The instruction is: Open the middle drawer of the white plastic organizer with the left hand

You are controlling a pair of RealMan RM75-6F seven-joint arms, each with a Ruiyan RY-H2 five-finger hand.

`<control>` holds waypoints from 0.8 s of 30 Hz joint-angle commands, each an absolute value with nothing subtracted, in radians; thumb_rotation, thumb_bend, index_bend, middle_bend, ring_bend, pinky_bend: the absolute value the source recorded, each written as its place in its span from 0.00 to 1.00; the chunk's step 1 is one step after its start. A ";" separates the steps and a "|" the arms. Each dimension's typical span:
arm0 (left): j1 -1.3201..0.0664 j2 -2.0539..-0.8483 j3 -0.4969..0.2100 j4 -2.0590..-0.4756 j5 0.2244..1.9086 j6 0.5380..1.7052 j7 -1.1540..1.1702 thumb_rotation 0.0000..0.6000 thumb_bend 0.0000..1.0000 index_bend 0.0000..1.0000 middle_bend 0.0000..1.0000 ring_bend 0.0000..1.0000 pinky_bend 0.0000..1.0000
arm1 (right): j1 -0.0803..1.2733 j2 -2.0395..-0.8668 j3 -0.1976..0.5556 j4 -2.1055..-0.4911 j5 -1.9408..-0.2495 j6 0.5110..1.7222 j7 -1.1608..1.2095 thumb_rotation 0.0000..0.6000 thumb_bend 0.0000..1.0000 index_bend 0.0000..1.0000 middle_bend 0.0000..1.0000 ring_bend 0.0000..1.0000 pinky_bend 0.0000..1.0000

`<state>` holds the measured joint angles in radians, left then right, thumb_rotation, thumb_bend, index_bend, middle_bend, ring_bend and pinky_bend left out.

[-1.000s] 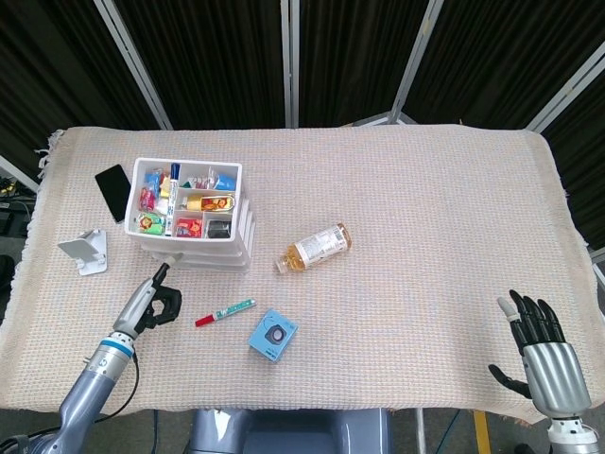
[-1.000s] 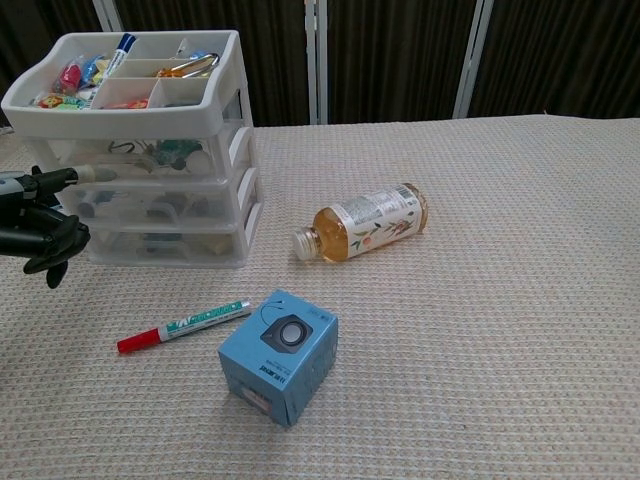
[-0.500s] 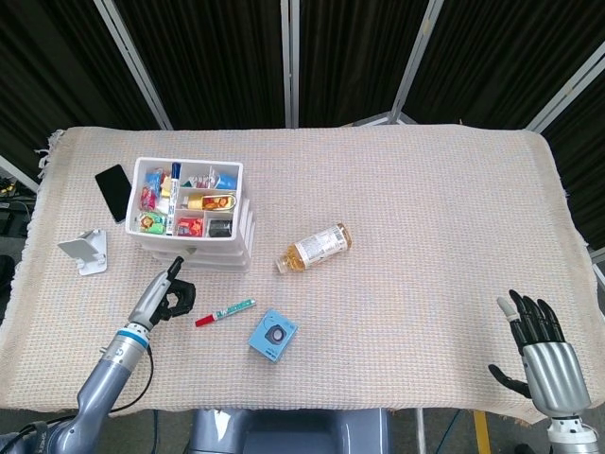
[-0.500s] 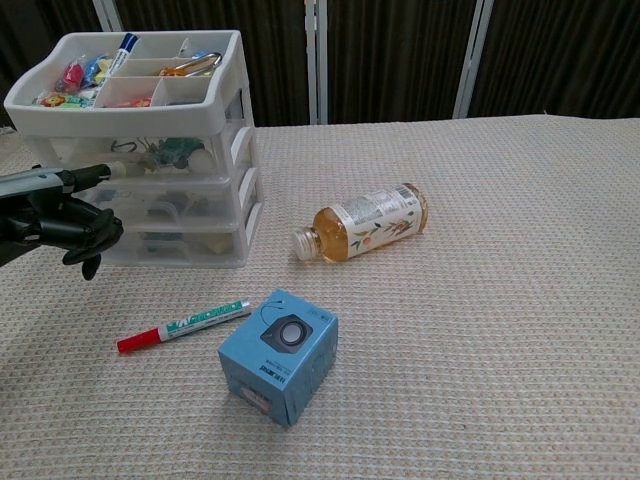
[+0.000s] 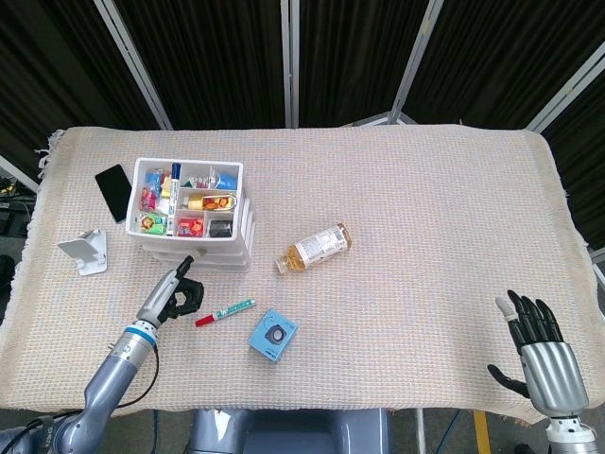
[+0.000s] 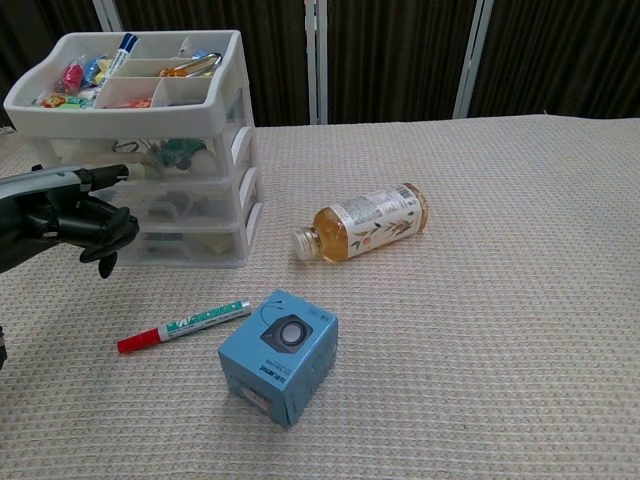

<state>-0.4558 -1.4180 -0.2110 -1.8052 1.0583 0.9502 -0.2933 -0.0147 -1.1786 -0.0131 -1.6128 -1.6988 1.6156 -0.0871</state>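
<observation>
- The white plastic organizer (image 6: 150,150) stands at the worktop's (image 5: 425,208) left, its middle drawer (image 6: 190,195) pushed in.
- The left hand (image 6: 75,215) hovers before the drawers, one finger pointing out and the rest curled, holding nothing; contact with the front is perhaps there, hard to tell.
- The right hand (image 5: 539,345) rests apart, fingers spread.

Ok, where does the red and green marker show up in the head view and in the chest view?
Head view: the marker lies left of centre, below the white organizer, between the left hand and the blue box.
Chest view: the marker lies lower left, in front of the organizer.
Shared landmark: the blue box, just right of the marker in both views.
</observation>
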 commanded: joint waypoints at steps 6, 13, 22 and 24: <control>-0.460 -1.425 -0.211 -1.794 1.083 0.938 -0.327 1.00 0.78 0.09 0.78 0.79 0.62 | -0.015 -1.179 -0.013 -1.613 -1.699 1.615 -0.089 1.00 0.02 0.00 0.00 0.00 0.00; -0.461 -1.423 -0.209 -1.794 1.105 0.918 -0.369 1.00 0.78 0.23 0.78 0.79 0.61 | -0.014 -1.180 -0.013 -1.612 -1.697 1.613 -0.090 1.00 0.02 0.00 0.00 0.00 0.00; -0.439 -1.405 -0.181 -1.798 1.167 0.931 -0.409 1.00 0.78 0.26 0.78 0.79 0.61 | -0.014 -1.182 -0.015 -1.612 -1.699 1.613 -0.094 1.00 0.02 0.00 0.00 0.00 0.00; -0.431 -1.399 -0.170 -1.797 1.183 0.935 -0.419 1.00 0.78 0.26 0.78 0.79 0.61 | -0.014 -1.182 -0.015 -1.611 -1.700 1.613 -0.095 1.00 0.02 0.00 0.00 0.00 0.00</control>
<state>-0.4363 -1.4034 -0.1766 -1.7975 1.1747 0.9321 -0.4122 -0.0141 -1.1822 -0.0151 -1.6115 -1.6996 1.6130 -0.0944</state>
